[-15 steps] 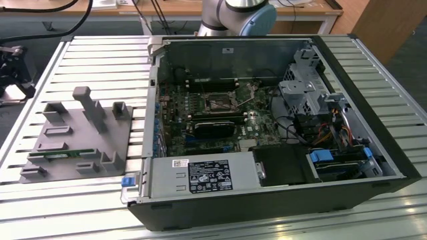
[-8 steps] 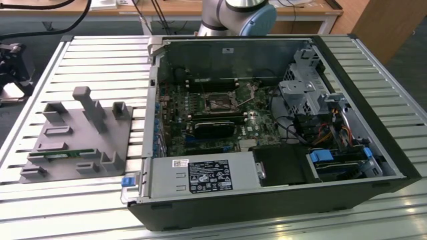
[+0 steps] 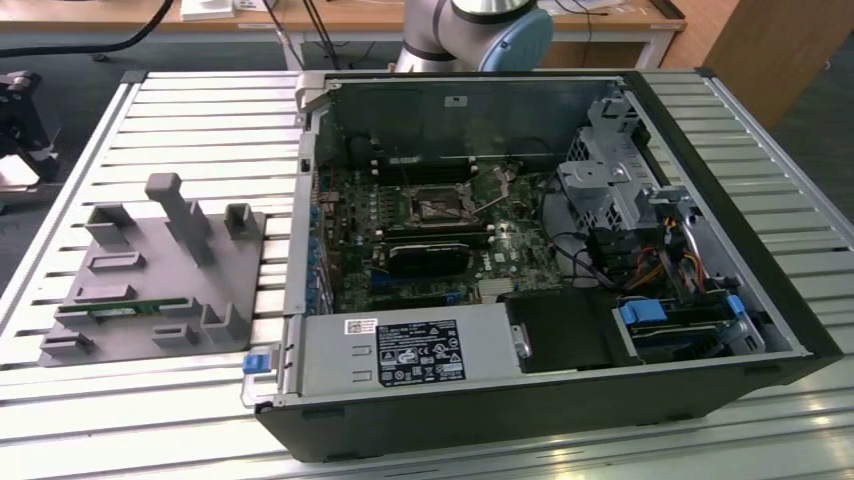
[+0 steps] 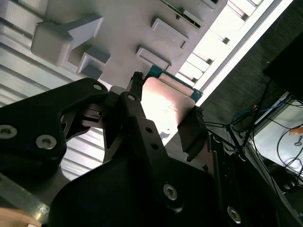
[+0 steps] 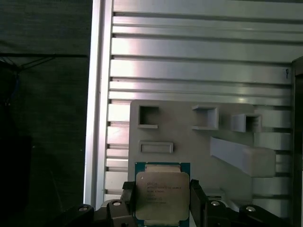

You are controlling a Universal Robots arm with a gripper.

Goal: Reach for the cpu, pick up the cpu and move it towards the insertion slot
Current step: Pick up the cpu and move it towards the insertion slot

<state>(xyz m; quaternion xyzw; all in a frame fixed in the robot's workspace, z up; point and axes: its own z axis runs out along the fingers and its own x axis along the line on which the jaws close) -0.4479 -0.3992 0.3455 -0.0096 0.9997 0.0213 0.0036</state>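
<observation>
Your claw (image 5: 162,208) is clamped on the cpu (image 5: 162,195), with a finger (image 5: 127,201) pressed against each of two opposite sides. In both wrist views the cpu sits between them with the grey holder tray (image 5: 189,142) behind it. The tray's square pockets (image 5: 149,116) and a slanted block (image 5: 244,158) rise near it. Past the tray you have bare slats of the desk (image 5: 199,47), then the desk's edge rail (image 5: 97,94) and dark floor (image 5: 42,118).

In the exterior view the tray (image 3: 147,270) lies near the desk's edge on the exterior view's left, just beside the open computer case (image 3: 534,415). The insertion slot (image 3: 438,208) sits inside the case, walled in on all sides. A black card (image 3: 424,258) lies just beside it, and a drive cage (image 3: 601,190) and cables (image 3: 654,265) crowd the exterior view's right.
</observation>
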